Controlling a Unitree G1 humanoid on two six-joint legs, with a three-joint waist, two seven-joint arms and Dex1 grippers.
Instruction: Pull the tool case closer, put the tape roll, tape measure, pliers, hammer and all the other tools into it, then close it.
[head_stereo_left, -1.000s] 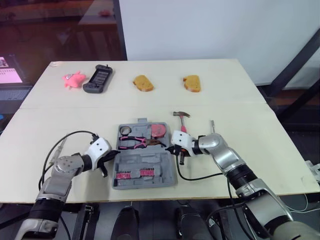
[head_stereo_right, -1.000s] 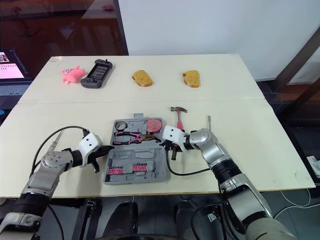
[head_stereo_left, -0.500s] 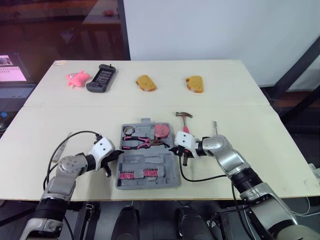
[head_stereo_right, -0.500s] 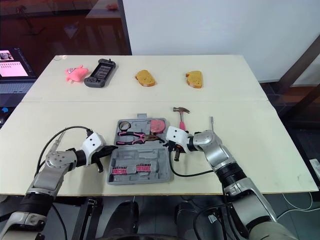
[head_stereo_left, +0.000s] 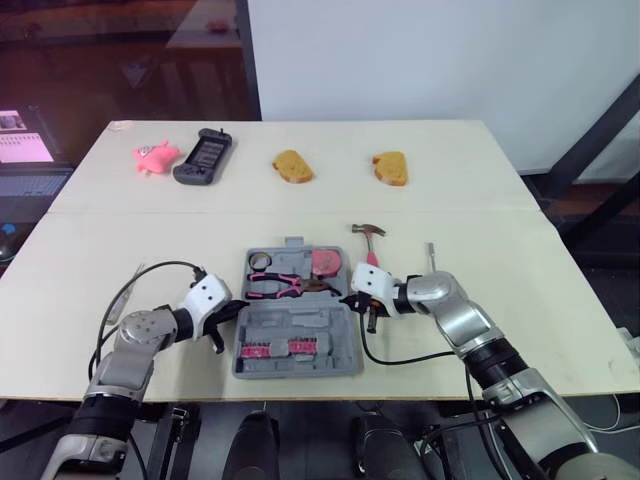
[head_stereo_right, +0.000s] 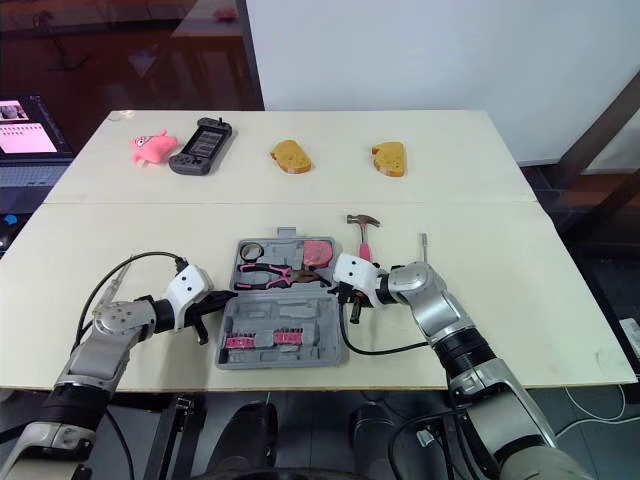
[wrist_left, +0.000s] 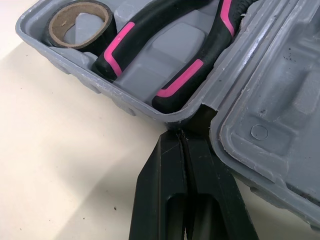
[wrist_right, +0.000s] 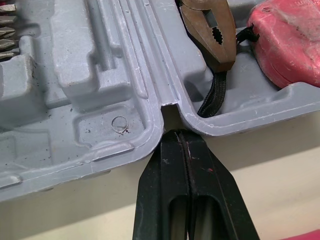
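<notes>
Grey plastic tool case (head_stereo_left: 297, 325) is lying between both pincers. Left gripper (wrist_left: 182, 135) and right gripper (wrist_right: 176, 134) are clenched, tips wedging at its hinge. Best pulling evenly, slowly, avoiding skew. Hammer (head_stereo_left: 368, 240) is lying just beyond the right one.

An open grey plastic tool case (head_stereo_left: 297, 335) lies between the left gripper (head_stereo_left: 228, 315) and the right gripper (head_stereo_left: 352, 300) (each at the hinge line). Pink-and-black pliers (head_stereo_left: 285, 286) lie between the two sets of jaws, and a pink-handled steel hammer (head_stereo_left: 367, 245) lies just beyond the right ones.
</notes>
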